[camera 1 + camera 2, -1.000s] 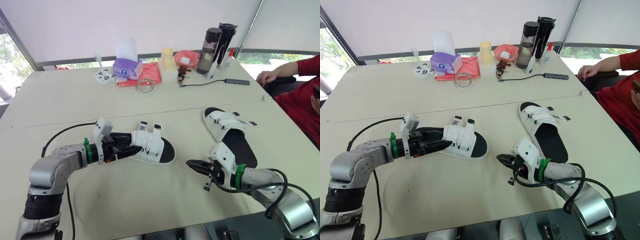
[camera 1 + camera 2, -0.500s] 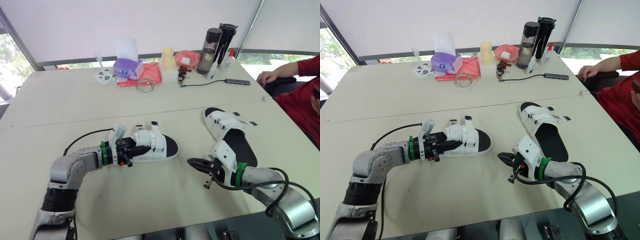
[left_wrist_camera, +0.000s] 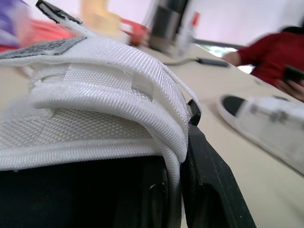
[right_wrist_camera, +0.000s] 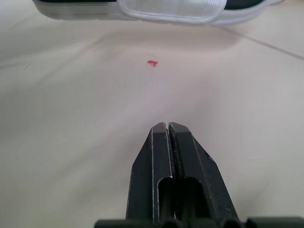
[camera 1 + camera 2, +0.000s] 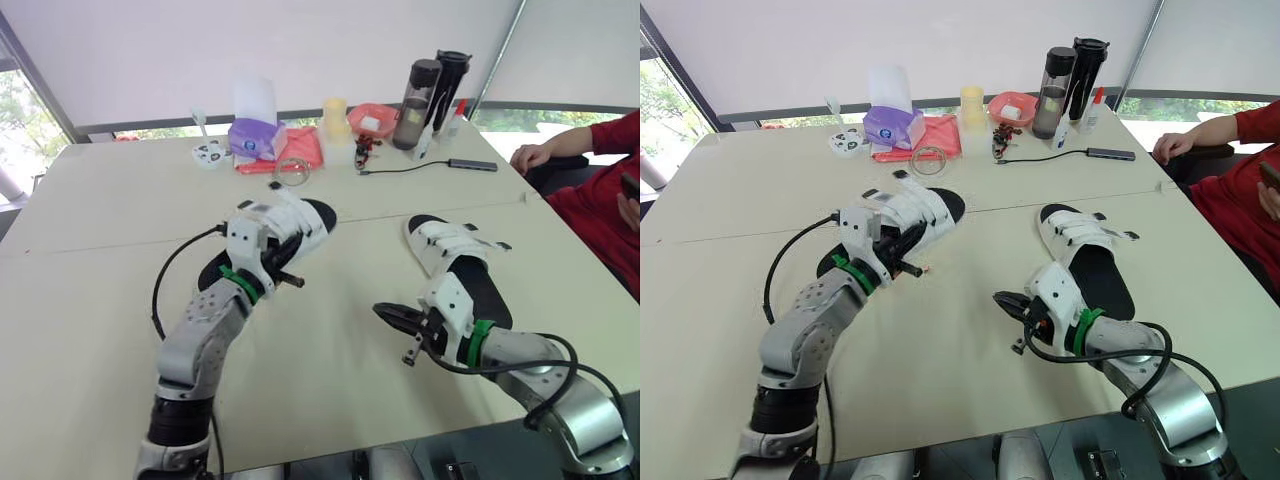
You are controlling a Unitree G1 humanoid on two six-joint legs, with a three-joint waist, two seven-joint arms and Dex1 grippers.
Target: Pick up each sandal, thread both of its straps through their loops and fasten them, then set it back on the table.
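Observation:
My left gripper [image 5: 280, 258] is shut on a white-strapped sandal [image 5: 298, 222] with a black sole, holding it tilted above the table's middle with its toe pointing away. In the left wrist view the white webbing strap [image 3: 95, 90] lies against a black finger [image 3: 209, 175]. The second sandal [image 5: 455, 262] lies flat on the table to the right, straps loose. Just in front of it my right gripper [image 5: 386, 317] is shut on nothing, low over the table. In the right wrist view its fingers [image 4: 156, 156] are pressed together and the held sandal [image 4: 171, 9] shows beyond them.
At the table's far side stand a purple tissue pack [image 5: 252, 135], a glass bowl [image 5: 291, 172], a yellow cup [image 5: 335, 115], a pink bowl [image 5: 372, 117] and two dark bottles [image 5: 430, 85]. A cable and hub [image 5: 472, 163] lie nearby. A person's red sleeve [image 5: 600, 150] rests at the right edge.
My left gripper closed on the sandal by its strap side and raised it off the table, swinging it up and away. The right gripper stayed where it was.

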